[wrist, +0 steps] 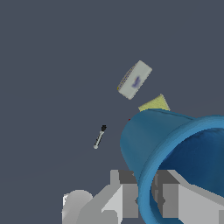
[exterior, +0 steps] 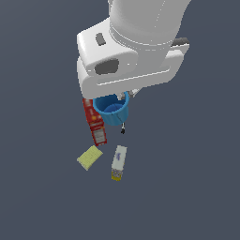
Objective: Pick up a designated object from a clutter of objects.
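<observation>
Item: blue cup (exterior: pixel 112 110), held at its thick rim by my pincer (wrist: pixel 146 199), one finger inside the wall and one outside, clamped on it. In the exterior view the cup hangs just under my wrist housing, mouth tilted, apparently clear of the table (exterior: pixel 187 187). Below it lie the red box (exterior: pixel 95 123) at the cup's 8 o'clock, partly hidden behind it, the tiny black-and-white tool (exterior: pixel 123 129) at 5 o'clock, the yellow block (exterior: pixel 89 157) and the white-and-yellow carton (exterior: pixel 118 162) further down at 7 and 6 o'clock. Step in hand, by my judgement: carrying the cup up out of the clutter. Handling note: a rim grip on a tapered wall can pivot, so I keep the squeeze steady, rise straight, avoid jerks, and let nothing swing toward the red box.
</observation>
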Controlling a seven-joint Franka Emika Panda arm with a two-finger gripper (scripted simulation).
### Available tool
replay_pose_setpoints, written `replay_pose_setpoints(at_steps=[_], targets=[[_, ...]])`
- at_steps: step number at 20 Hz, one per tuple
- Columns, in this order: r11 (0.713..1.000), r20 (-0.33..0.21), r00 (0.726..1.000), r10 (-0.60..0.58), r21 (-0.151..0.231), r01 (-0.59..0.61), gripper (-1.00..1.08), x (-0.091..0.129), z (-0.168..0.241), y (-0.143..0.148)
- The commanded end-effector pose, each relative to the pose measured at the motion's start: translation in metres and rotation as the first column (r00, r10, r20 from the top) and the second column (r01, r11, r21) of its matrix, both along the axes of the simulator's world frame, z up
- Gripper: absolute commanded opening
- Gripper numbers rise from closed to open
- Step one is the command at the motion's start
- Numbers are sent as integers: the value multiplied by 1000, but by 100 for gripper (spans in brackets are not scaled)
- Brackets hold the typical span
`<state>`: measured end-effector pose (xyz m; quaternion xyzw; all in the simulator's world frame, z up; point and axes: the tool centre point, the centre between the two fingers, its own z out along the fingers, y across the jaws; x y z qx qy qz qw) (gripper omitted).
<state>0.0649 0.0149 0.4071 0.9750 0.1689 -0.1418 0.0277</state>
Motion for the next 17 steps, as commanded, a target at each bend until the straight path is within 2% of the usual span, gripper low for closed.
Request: replay_pose_setpoints(at_steps=[1,7,17], targets=[[1000,1,1000,1,0,-1,-100,3,14,-10],[1000,2,1000,1,0,-1,-100,9,31,-24],[1000,2,1000,2,-1,-2,-100,12,40,-31]])
